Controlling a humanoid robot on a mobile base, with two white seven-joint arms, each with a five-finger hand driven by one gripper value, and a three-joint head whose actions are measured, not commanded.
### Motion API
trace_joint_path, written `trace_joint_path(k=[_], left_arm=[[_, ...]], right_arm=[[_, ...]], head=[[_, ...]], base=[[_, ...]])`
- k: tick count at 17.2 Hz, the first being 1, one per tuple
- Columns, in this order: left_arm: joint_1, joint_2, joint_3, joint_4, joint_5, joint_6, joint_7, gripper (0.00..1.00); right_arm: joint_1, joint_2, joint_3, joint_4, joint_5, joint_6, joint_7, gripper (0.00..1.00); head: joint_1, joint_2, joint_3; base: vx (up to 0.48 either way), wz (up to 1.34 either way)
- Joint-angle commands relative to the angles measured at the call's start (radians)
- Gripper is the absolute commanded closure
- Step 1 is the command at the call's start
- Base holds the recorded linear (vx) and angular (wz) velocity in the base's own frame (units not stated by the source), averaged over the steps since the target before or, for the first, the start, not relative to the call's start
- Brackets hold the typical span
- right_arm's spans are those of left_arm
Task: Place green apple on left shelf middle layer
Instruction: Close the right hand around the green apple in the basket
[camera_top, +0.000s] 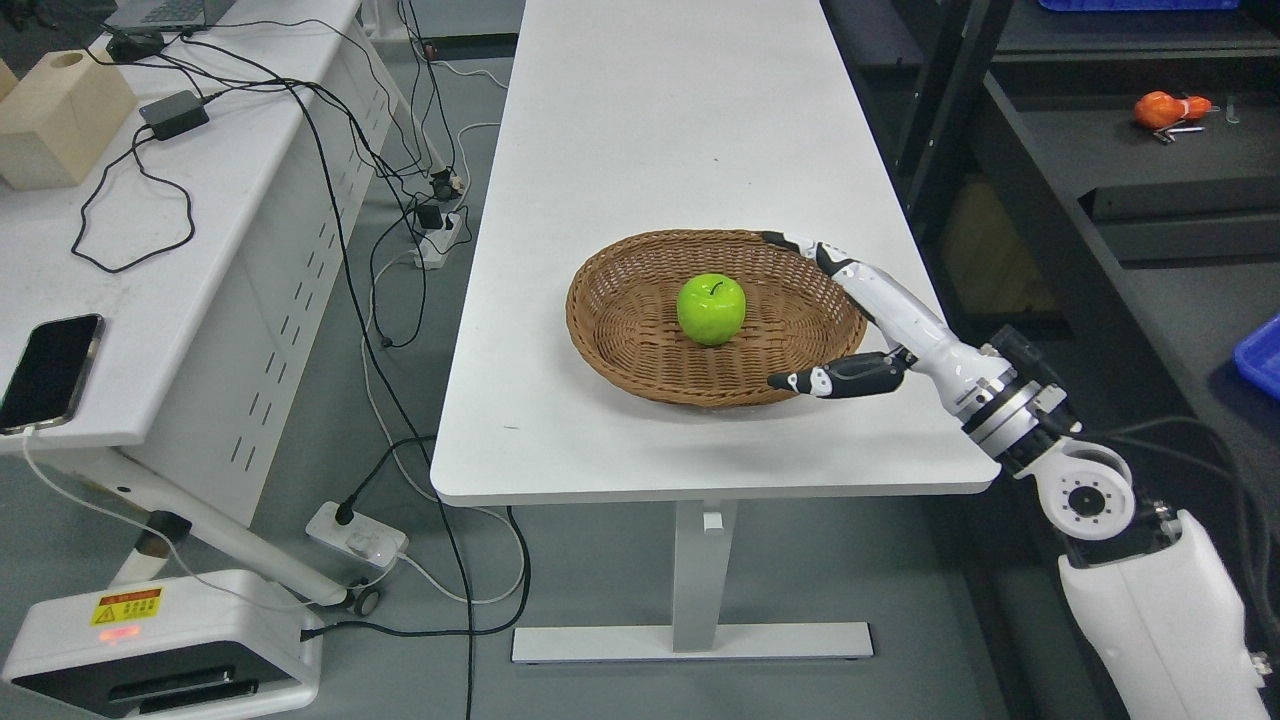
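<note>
A shiny green apple (711, 309) sits upright in the middle of a shallow wicker basket (620, 330) on the white table (640, 150). My right hand (790, 310) hovers over the basket's right rim, open, with fingers (800, 245) stretched toward the far rim and the thumb (815, 380) near the front rim. The apple lies to the left of the hand, apart from it. The right arm comes in from the lower right. My left arm does not show.
Dark shelving (1060, 190) stands right of the table, holding an orange object (1165, 108) and a blue bin (1262, 362). A second white desk (150, 230) at left carries a phone (50, 372), a wooden block (55, 120) and cables. Power strips (358, 538) lie on the floor.
</note>
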Motion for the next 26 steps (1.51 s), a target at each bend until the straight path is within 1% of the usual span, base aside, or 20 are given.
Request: trace_joint_path(k=[1,4,7,10,11,13,15,17,19,22,23,26], left_arm=[[-0.012,0.018,0.000,-0.001,0.000,0.000,0.001,0.00],[-0.012,0.018,0.000,0.000,0.000,0.000,0.001,0.00],[-0.012,0.018,0.000,0.000,0.000,0.000,0.001,0.00],[-0.012,0.018,0.000,-0.001,0.000,0.000,0.001,0.00],[-0.012,0.018,0.000,-0.001,0.000,0.000,0.001,0.00],[-0.012,0.018,0.000,-0.001,0.000,0.000,0.001,0.00],[-0.012,0.018,0.000,0.000,0.000,0.000,0.001,0.00],[-0.012,0.018,0.000,-0.001,0.000,0.000,0.001,0.00],[-0.012,0.018,0.000,0.000,0.000,0.000,0.001,0.00],[-0.012,0.018,0.000,-0.001,0.000,0.000,0.001,0.00],[-0.012,0.018,0.000,0.000,0.000,0.000,0.001,0.00],[-0.012,0.018,0.000,0.000,0.000,0.000,0.001,0.00]], right_arm=[[-0.068,-0.060,0.170,0.056,0.082,0.048,0.035,0.00],[-0.068,-0.067,0.172,0.068,0.087,0.050,0.079,0.00],[-0.116,-0.047,0.159,0.120,0.081,0.070,0.101,0.00],[-0.226,-0.002,0.156,0.287,0.079,0.114,0.196,0.00],[-0.247,0.007,0.159,0.304,0.079,0.133,0.202,0.00],[-0.294,0.056,0.166,0.347,0.084,0.150,0.205,0.00],[-0.309,0.134,0.166,0.369,0.093,0.153,0.199,0.00],[-0.326,0.197,0.169,0.389,0.151,0.160,0.194,0.00],[-0.364,0.246,0.169,0.453,0.188,0.174,0.194,0.00],[-0.396,0.289,0.169,0.566,0.237,0.171,0.194,0.00],[-0.395,0.291,0.172,0.585,0.264,0.162,0.193,0.00],[-0.378,0.282,0.198,0.613,0.323,0.077,0.191,0.00]], head=[[0.0000,0.000,0.000],[0.0000,0.000,0.000],[0.0000,0.000,0.000],[0.0000,0.000,0.000],[0.0000,0.000,0.000],[0.0000,0.000,0.000],[0.0000,0.000,0.000],[0.0000,0.000,0.000],[0.0000,0.000,0.000],[0.0000,0.000,0.000],[0.0000,0.000,0.000],[0.0000,0.000,0.000]], base=[[0.000,0.00],[0.000,0.00],[0.000,0.00],[0.003,0.00],[0.010,0.00],[0.037,-0.06],[0.051,-0.02],[0.055,0.00],[0.058,0.00],[0.061,-0.03],[0.057,-0.04],[0.065,-0.01]])
